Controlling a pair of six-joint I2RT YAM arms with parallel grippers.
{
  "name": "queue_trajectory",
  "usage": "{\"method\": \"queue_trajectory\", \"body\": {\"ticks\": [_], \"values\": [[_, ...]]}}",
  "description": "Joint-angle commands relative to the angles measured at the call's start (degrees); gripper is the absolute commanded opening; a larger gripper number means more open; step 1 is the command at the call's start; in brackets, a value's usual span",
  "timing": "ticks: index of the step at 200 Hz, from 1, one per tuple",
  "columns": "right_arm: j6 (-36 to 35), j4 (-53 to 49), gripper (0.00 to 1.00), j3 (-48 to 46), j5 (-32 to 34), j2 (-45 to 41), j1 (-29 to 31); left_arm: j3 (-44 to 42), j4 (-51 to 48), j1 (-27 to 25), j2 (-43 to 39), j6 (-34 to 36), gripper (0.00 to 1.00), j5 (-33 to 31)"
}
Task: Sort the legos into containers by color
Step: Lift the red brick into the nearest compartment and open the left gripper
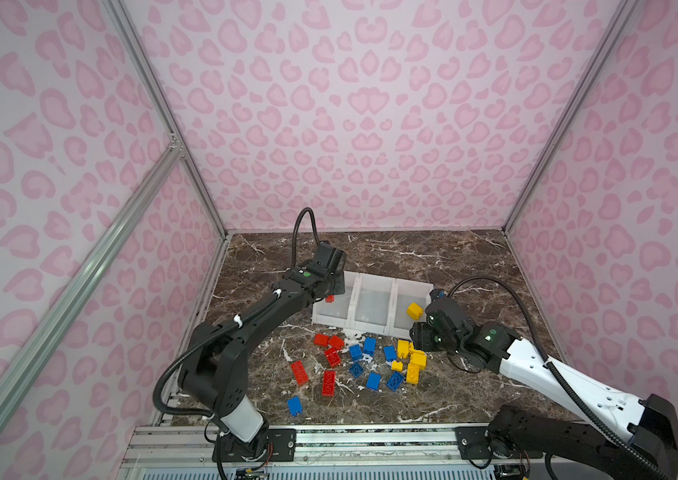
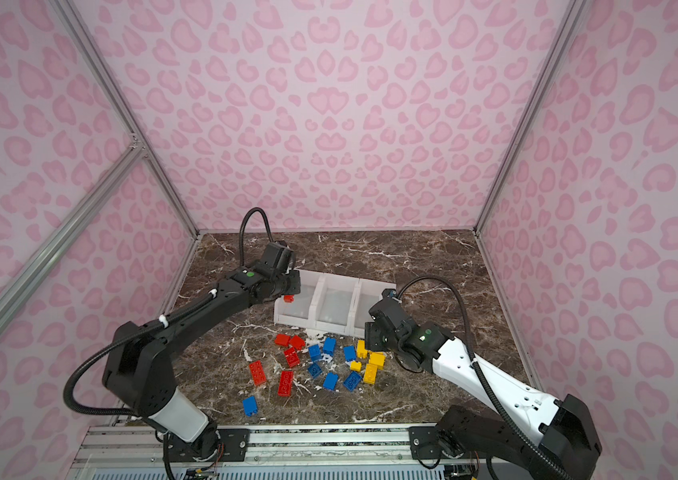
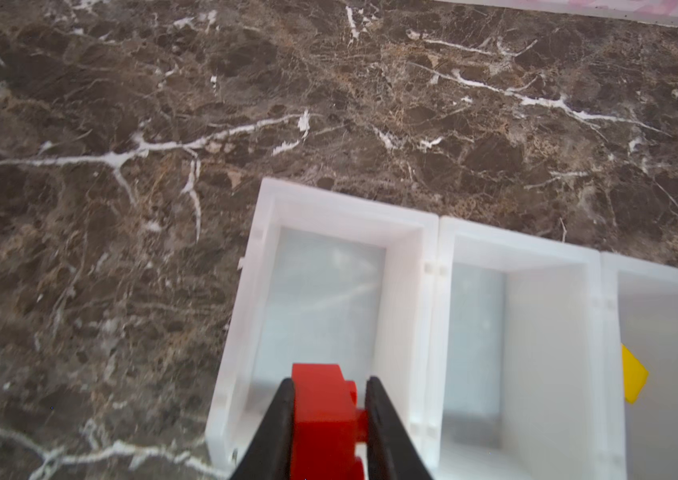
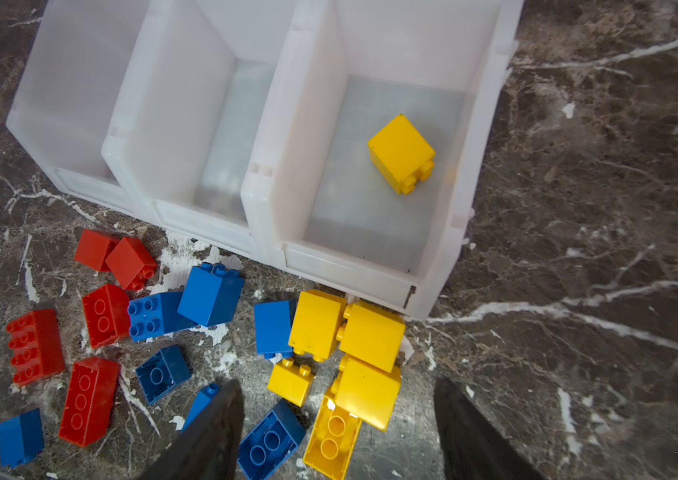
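My left gripper [image 3: 329, 383] is shut on a red lego [image 3: 320, 409] and holds it above the near end of the left bin of the white containers [image 3: 433, 291]. In both top views this red lego [image 1: 330, 299] [image 2: 288, 298] hangs under the left gripper [image 1: 329, 292]. A squarish yellow lego [image 4: 401, 153] [image 1: 414, 311] lies on its side in the right bin. My right gripper [image 4: 337, 386] is open and empty above the loose yellow legos [image 4: 366, 390] in front of the containers [image 4: 300, 124]. The middle bin holds nothing.
Loose legos lie on the marble table in front of the bins: red ones [image 1: 329, 353] on the left, blue ones [image 1: 370, 361] in the middle, yellow ones [image 1: 414, 363] on the right. One blue brick [image 1: 295, 406] sits apart, nearer the front rail [image 1: 370, 440].
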Motion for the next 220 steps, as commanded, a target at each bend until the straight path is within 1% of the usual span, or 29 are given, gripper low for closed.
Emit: {"method": "queue_trajectory", "body": {"ticks": [1,13,30,48,65,76,79,95,108,118,143,162,191,220], "values": [[2.6,-0.7,0.73,-2.0,1.8,-1.9,0.0,5.7,0.6,0.9,7.5,5.5,0.26,5.2],[3.5,-0.8,0.73,-2.8,2.1,-3.4,0.0,7.9,0.8,1.2,11.5,6.5,0.27,7.8],[4.3,-1.7,0.72,-3.8,2.8,-5.4,0.0,8.7,1.9,1.1,14.7,6.3,0.28,8.8],[4.4,-2.5,0.72,-4.8,3.7,-7.6,0.0,8.2,3.5,1.1,15.9,6.0,0.29,9.2],[4.1,-3.8,0.73,-5.1,4.8,-9.6,-0.1,8.2,4.0,1.1,16.6,5.9,0.35,9.6],[4.1,-5.1,0.74,-5.1,5.2,-11.1,-0.1,8.0,4.4,1.1,16.6,5.7,0.35,9.6],[4.1,-5.5,0.74,-5.1,5.3,-11.5,-0.1,8.0,4.7,1.1,16.6,5.8,0.4,9.6],[4.3,-6.8,0.75,-5.3,5.4,-13.3,-0.3,7.6,4.7,1.1,16.3,5.6,0.49,9.1],[4.6,-7.7,0.75,-5.5,5.4,-14.6,-0.3,7.1,4.6,1.1,15.7,5.4,0.55,8.8],[4.9,-8.3,0.75,-5.6,5.5,-15.3,-0.3,6.4,4.6,1.1,14.9,5.2,0.58,8.5],[5.0,-8.0,0.75,-5.8,5.2,-16.4,-0.3,3.1,5.7,1.1,10.3,4.0,0.62,8.3],[4.3,-7.0,0.75,-5.5,4.5,-15.1,-0.3,-0.4,6.5,1.1,5.2,2.9,0.63,8.3],[3.5,-2.0,0.75,-4.2,1.4,-9.5,-0.2,-8.3,7.3,1.1,-4.2,1.2,0.66,7.9],[2.7,3.1,0.75,-0.8,0.5,-1.4,2.5,-17.8,8.7,1.1,-14.4,-1.9,0.67,6.9]]}}
